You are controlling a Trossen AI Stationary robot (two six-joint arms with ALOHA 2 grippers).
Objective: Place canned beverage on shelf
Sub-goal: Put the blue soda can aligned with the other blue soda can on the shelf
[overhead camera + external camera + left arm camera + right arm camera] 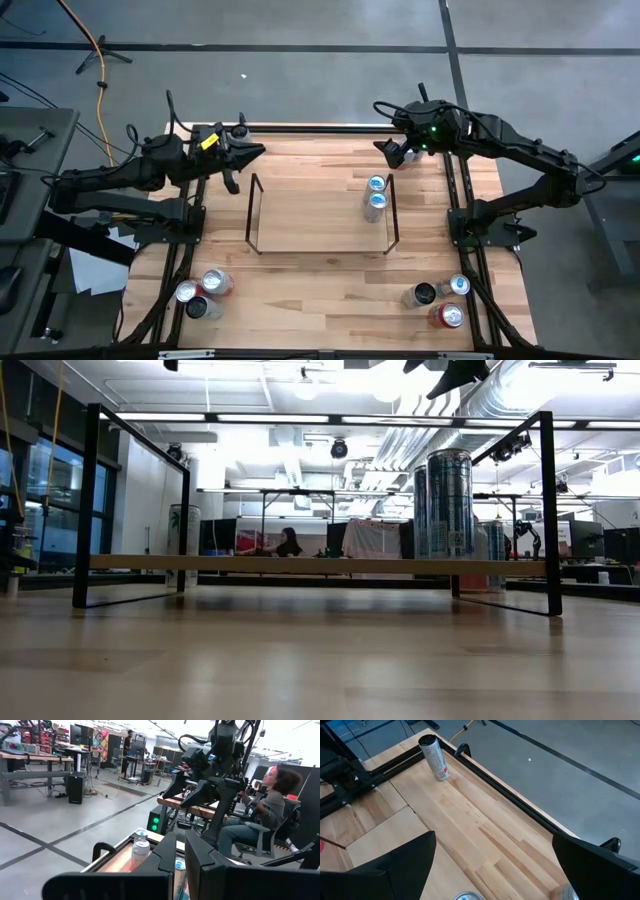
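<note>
No legible text or labels anywhere.

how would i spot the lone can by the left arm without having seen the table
Start at the shelf mid-table, then look to the far rail behind its left end. One can stands upright there beside the left pincer, alone, unlike the pair on the shelf and the near-corner clusters.

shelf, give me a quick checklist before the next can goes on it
1. Room on the shelf: ok, only two blue cans stand at its right end.
2. Right gripper ready to grasp: ok, jaws open wide, nothing between them.
3. Left gripper ready: not ok, jaws shut, empty.
4. Cans left to pick: ok, loose cans front left, more cans front right.
5. Shelf cans upright: ok, seen from the low view.
</note>
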